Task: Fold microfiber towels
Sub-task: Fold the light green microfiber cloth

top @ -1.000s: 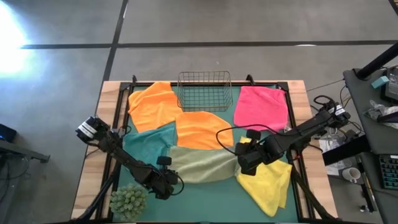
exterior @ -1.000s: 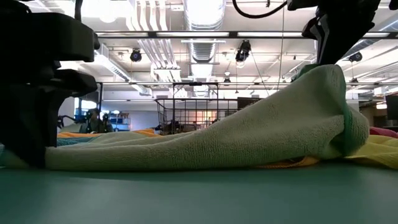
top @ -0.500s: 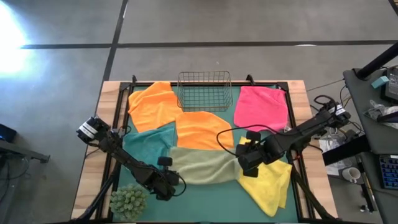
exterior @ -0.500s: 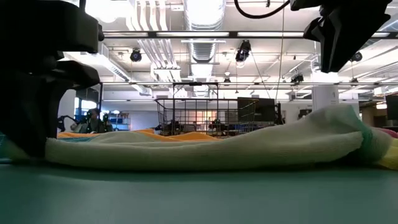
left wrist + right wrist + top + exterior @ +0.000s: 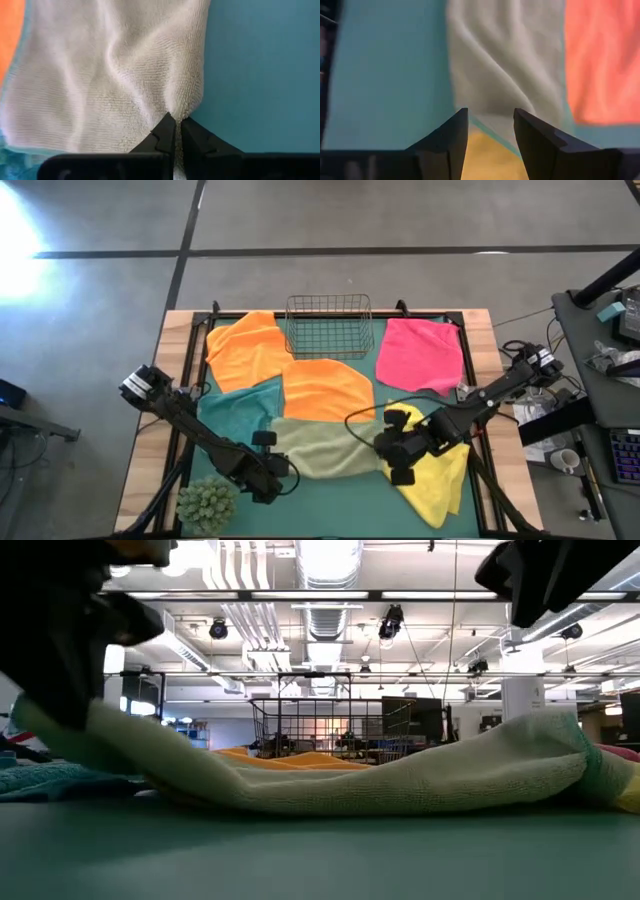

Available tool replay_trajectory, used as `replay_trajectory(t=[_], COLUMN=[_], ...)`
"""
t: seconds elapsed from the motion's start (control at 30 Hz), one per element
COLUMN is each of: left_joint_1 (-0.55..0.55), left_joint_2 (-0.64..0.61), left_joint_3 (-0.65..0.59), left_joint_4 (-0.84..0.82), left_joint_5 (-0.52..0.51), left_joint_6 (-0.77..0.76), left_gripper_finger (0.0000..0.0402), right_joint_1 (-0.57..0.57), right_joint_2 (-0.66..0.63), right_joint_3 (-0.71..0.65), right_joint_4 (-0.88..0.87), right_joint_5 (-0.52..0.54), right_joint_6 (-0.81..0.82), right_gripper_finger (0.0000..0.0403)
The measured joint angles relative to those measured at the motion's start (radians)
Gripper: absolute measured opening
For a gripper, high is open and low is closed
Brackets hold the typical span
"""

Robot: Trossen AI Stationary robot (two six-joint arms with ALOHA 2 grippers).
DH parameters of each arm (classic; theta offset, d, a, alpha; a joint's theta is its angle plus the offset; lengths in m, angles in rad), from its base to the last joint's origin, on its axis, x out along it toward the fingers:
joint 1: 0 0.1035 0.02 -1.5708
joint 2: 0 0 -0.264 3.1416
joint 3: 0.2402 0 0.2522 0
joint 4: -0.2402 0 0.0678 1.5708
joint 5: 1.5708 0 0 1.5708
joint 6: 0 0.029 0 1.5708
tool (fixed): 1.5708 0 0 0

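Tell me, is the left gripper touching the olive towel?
Touching: the left wrist view shows the left gripper shut on the olive towel's edge.

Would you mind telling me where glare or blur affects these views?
High view: a bright glare patch washes out the floor at upper left. Low view: ceiling lights blow out, and the near dark arm parts are silhouettes. Right wrist view: soft throughout, the olive towel blurred. Left wrist view: sharp towel weave.

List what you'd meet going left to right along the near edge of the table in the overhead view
Spiky plant ball → left gripper pinching the olive-green towel → right gripper, open → yellow towel.
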Motion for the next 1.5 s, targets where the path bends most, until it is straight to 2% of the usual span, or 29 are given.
replay_trajectory(t=[0.13,0.27,0.43,0.77,1.2,1.5], left_joint_1=[0.0,0.003,0.027,0.056,0.074,0.074], left_joint_2=[-0.043,-0.097,-0.168,-0.175,-0.173,-0.181], left_joint_3=[0.015,0.041,0.104,0.297,0.313,0.313], left_joint_4=[-0.009,-0.076,-0.168,-0.309,-0.398,-0.416], left_joint_5=[-0.027,-0.083,-0.093,-0.082,-0.048,-0.029], left_joint_6=[0.001,0.001,0.001,0.02,0.028,0.029], left_gripper_finger=[0.0002,0.0001,0.0001,0.0001,0.0001,0.0001], right_joint_1=[0.021,0.037,0.052,0.066,0.066,0.066], right_joint_2=[0.021,0.041,0.074,0.157,0.331,0.412], right_joint_3=[-0.007,-0.008,-0.008,0.008,0.12,0.182], right_joint_4=[0.049,0.1,0.185,0.309,0.301,0.211], right_joint_5=[0.0,0.001,0.009,0.11,0.171,0.203], right_joint_6=[-0.024,-0.011,-0.035,-0.045,-0.089,-0.042], right_gripper_finger=[0.0151,0.0151,0.0151,0.0151,0.015,0.0127])
